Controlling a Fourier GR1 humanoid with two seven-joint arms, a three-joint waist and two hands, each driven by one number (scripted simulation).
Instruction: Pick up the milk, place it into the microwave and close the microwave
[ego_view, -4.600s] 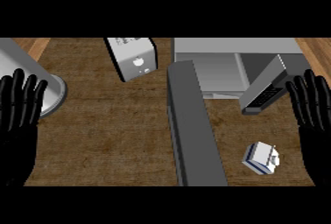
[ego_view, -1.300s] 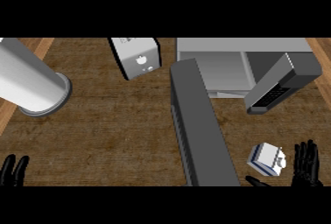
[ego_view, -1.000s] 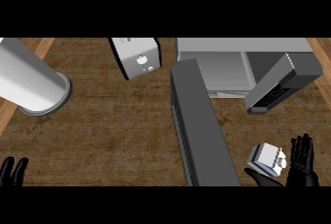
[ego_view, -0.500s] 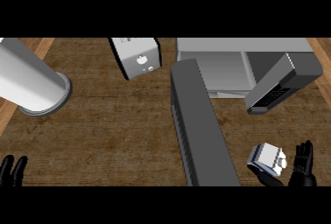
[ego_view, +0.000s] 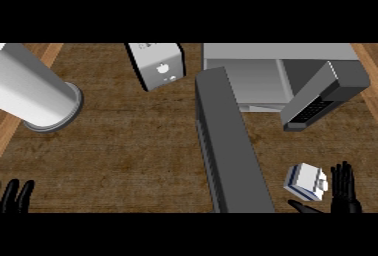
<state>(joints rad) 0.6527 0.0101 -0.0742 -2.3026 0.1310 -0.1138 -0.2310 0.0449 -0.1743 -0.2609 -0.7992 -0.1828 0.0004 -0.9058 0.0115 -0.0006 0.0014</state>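
Milk (ego_view: 306, 181) sits on desk (ego_view: 133, 150), right of the open microwave door (ego_view: 229, 150). Right robot hand (ego_view: 342, 192) open beside it, nothing gripped. Risk: fingers could nudge carton over before closing.

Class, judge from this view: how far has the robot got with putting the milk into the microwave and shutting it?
Done: nothing yet. The milk stands on the counter. In hand: the right hand, fingers straight, is beside the carton, not gripping. Left: grasp, place it in the microwave, then close its open door.
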